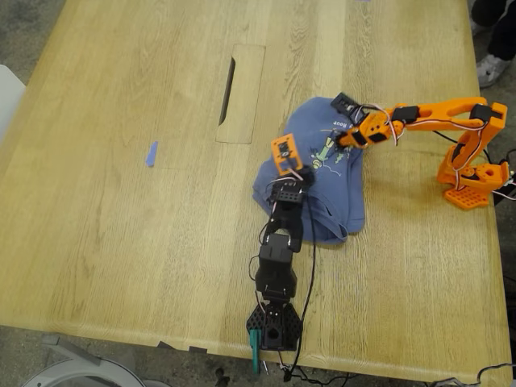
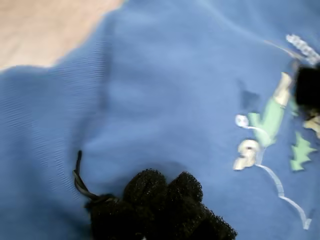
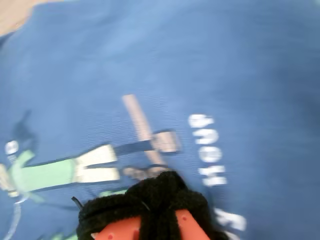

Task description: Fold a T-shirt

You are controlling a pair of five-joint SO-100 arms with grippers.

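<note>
The slate-blue T-shirt (image 1: 322, 197) lies folded and fairly flat on the wooden table, right of centre in the exterior view, with its green-yellow chest print (image 1: 329, 151) facing up. My first gripper (image 1: 297, 176), on the black arm, rests on the cloth beside the print; in the first wrist view its black foam pads (image 2: 150, 190) sit together on the shirt (image 2: 165, 90). My second gripper (image 1: 343, 143), on the orange arm, sits on the print; in the second wrist view (image 3: 160, 192) its foam pads are together over the print (image 3: 75, 170) and pale text. Whether either pinches cloth is hidden.
A small blue tape strip (image 1: 151, 153) lies on the table at the exterior view's left. An inset panel with a dark slot (image 1: 228, 90) is behind the shirt. The orange arm's base (image 1: 472, 181) stands at the right, the black arm's base (image 1: 274, 322) at the front edge. A person's shoe (image 1: 490, 71) shows top right.
</note>
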